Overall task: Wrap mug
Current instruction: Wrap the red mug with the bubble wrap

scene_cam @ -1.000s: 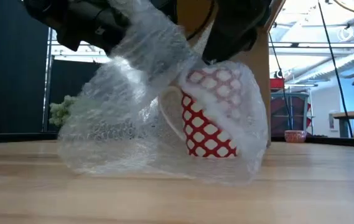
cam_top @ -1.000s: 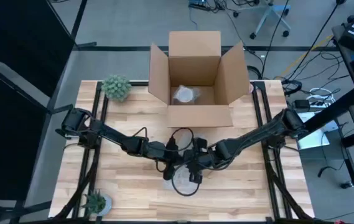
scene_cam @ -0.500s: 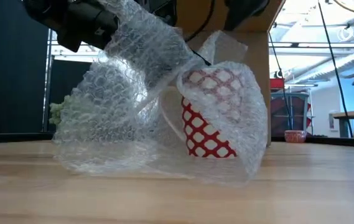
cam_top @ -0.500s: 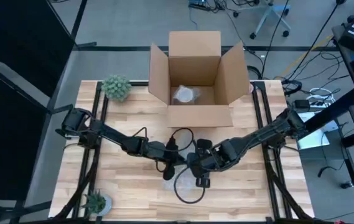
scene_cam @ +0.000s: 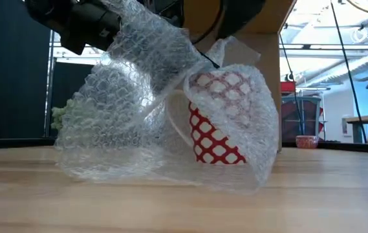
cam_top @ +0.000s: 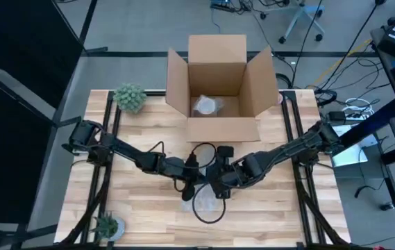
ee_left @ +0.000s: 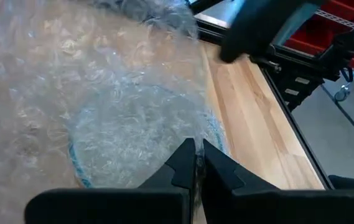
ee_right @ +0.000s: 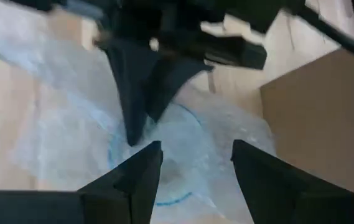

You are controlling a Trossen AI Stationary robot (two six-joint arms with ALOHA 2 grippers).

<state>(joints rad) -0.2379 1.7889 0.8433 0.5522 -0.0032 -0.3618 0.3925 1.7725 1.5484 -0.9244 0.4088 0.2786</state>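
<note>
Bare tabletop [cam_top: 280,208] surrounds the bubble wrap [scene_cam: 125,123] pinched by the left pincer [ee_left: 195,163], half-veiling the mug [scene_cam: 219,123]; the right pincer [ee_right: 192,163] hangs spread.

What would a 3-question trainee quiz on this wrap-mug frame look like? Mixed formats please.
1. True or false: the mug is fully bare of bubble wrap.
2. Which gripper pinches the bubble wrap? A) left gripper B) right gripper C) neither
3. Fill in: behind the two grippers, at the table's far edge, stands an open cardboard ____.

Key
1. False: wrap drapes over the red-and-white mug.
2. A: the left wrist view shows its fingers shut on the sheet; the right gripper is open above it.
3. box
</note>
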